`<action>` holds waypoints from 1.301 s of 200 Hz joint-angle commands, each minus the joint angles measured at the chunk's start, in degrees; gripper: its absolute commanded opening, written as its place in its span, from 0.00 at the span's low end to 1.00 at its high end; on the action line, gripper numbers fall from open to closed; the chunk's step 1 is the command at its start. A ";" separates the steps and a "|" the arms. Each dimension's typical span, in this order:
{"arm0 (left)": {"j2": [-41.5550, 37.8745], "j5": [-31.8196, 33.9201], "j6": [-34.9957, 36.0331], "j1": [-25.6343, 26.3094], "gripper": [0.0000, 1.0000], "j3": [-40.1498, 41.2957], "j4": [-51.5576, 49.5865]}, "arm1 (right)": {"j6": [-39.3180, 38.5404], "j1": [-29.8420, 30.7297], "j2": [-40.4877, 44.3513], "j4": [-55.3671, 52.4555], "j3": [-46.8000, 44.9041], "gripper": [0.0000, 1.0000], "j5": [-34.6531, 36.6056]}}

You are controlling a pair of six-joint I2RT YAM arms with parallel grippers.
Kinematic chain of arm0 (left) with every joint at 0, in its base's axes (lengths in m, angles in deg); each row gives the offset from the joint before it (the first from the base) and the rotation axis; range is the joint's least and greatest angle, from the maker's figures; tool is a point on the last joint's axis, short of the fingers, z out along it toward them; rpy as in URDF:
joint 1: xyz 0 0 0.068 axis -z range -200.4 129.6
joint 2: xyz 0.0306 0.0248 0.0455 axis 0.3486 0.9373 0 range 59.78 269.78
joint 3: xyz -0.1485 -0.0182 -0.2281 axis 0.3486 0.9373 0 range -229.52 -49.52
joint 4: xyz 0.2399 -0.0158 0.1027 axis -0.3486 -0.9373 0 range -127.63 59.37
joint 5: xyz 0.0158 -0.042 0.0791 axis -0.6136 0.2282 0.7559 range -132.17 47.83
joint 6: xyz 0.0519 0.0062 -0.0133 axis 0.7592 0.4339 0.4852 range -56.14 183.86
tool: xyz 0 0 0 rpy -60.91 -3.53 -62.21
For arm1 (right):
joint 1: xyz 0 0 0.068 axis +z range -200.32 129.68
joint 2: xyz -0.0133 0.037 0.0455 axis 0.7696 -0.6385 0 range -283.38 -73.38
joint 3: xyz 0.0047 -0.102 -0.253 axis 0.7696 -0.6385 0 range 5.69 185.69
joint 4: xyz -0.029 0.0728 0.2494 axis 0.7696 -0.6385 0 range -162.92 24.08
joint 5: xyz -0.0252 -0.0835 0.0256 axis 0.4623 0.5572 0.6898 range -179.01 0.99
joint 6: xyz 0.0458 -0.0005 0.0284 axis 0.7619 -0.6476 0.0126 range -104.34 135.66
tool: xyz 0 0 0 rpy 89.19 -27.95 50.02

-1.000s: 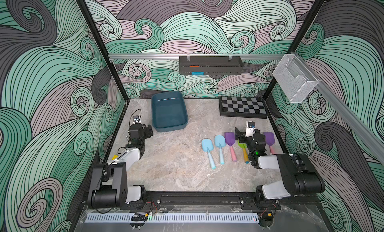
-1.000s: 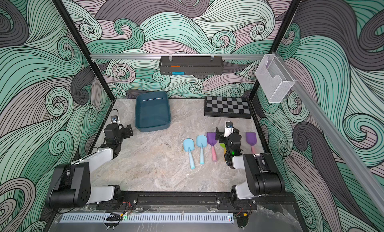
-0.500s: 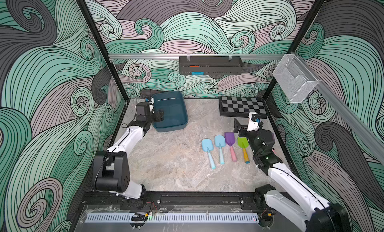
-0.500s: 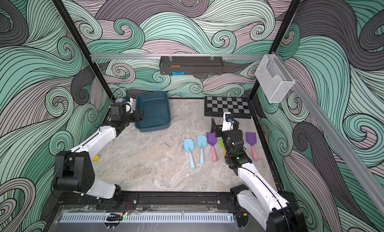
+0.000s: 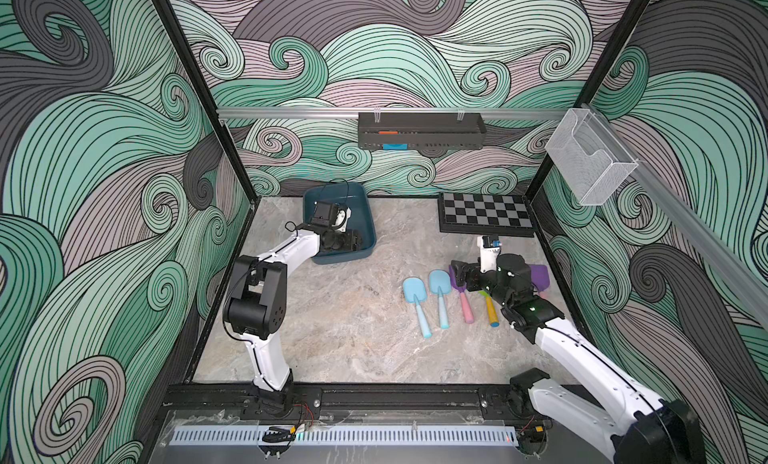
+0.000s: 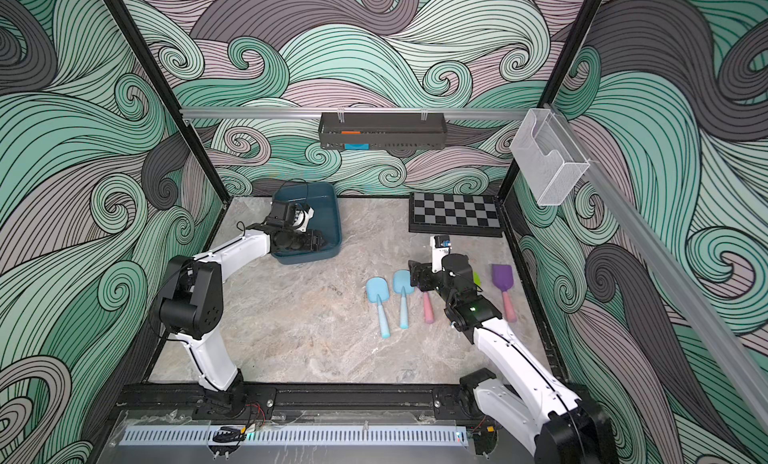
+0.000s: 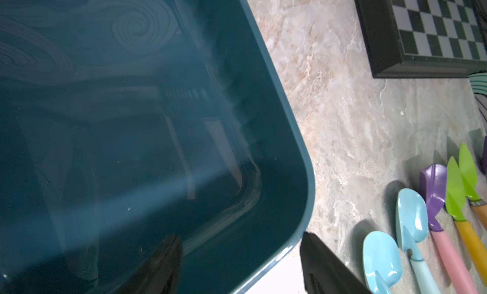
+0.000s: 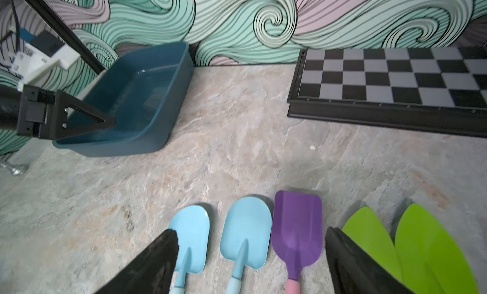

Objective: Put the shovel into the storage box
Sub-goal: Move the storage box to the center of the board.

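Row of shovels [image 5: 414,289] is lying on the table [image 5: 353,324], all outside the storage box [image 5: 368,229], which is sitting well apart by the back wall. Right gripper [image 8: 250,229] is hovering over the blades, jaws spread. Left gripper [image 7: 239,236] is straddling the box's near wall, fingers apart.

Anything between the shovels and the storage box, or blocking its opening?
Bare table lies between the shovels and the storage box. The left gripper is the one obstacle: its fingers straddle the box's near corner rim and its wrist hangs over part of the opening. The right gripper hovers open over the shovels.
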 commanded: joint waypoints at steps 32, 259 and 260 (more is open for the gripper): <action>0.39 0.27 0.99 1.63 0.75 1.20 -0.65 | -1.20 1.99 -6.95 -2.05 10.02 0.98 -4.01; 4.34 -1.99 2.17 4.48 0.68 1.94 -4.48 | -3.59 4.73 -20.19 -7.70 19.53 0.99 -2.05; 4.34 -2.04 2.20 4.58 0.68 2.00 -4.57 | -3.59 4.73 -20.19 -7.69 19.53 0.99 -2.03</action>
